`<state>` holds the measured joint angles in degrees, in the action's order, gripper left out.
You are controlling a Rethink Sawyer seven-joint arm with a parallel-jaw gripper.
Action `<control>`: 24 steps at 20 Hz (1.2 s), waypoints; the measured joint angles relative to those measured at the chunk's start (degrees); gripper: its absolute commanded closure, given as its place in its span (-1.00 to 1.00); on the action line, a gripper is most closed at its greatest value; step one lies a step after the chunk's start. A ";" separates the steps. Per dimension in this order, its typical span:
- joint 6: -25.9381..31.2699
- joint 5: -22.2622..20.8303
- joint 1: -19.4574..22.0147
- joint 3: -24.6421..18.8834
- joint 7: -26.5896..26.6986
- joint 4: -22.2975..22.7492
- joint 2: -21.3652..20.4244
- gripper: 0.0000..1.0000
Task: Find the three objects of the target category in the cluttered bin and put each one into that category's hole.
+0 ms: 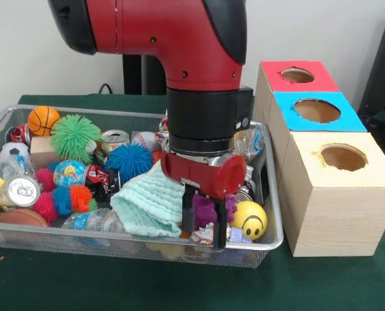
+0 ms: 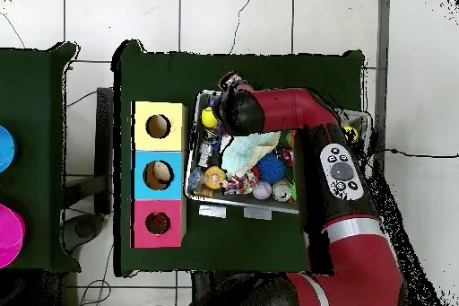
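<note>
The wire mesh bin [image 1: 270, 241] fills the left and middle of the table, with the row of three boxes just to its right: the red-topped box [image 1: 297, 76] farthest, the blue-topped box [image 1: 317, 111] in the middle, the plain wooden box [image 1: 343, 157] nearest. The arm comes down into the bin's near right corner, and the gripper [image 1: 204, 223] hangs with its two dark fingers pointing down at a tilt, a modest gap between them and nothing clearly held. Which category is wanted cannot be told from here, so the target is a guess. Directly under and behind the fingers sits a purple soft toy [image 1: 205, 210], and just right of them lies the yellow smiley ball [image 1: 249, 219], round, with no long axis to align to. The mint knitted cloth [image 1: 150, 204] lies just left, draped over other clutter. The holes lie to the right of the gripper in the front view, so any carry would likely go that way.
</note>
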<state>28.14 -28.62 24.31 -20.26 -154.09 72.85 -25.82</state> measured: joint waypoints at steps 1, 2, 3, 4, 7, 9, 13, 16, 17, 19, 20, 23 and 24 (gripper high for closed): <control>1.49 0.12 -0.03 0.07 0.00 0.01 0.10 -1.00; 3.74 0.25 -0.05 0.18 0.00 0.07 0.23 -1.00; 5.99 0.39 -0.08 0.29 0.00 0.14 0.36 -1.00; 7.93 0.45 -0.06 0.35 0.00 0.22 0.47 -1.00; 12.27 0.52 -0.07 0.46 0.00 0.37 0.64 -1.00; 13.83 0.53 -0.06 0.50 0.00 0.41 0.68 -1.00; 14.74 0.51 -0.04 0.96 0.00 0.39 1.22 -1.00; 14.74 0.48 0.02 1.22 0.00 0.26 2.00 -1.00; 14.70 0.48 0.06 1.39 0.00 0.03 2.66 -1.00; 14.37 0.48 0.06 1.84 0.00 -0.51 3.93 -1.00; 14.08 0.48 0.05 2.12 0.00 -0.76 4.45 -1.00; 12.29 0.54 -0.48 3.96 0.00 -1.95 5.98 -1.00; 11.73 0.59 -0.83 4.70 0.00 -2.37 6.25 -1.00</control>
<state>39.87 -28.03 23.48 -15.56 -154.09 70.48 -19.57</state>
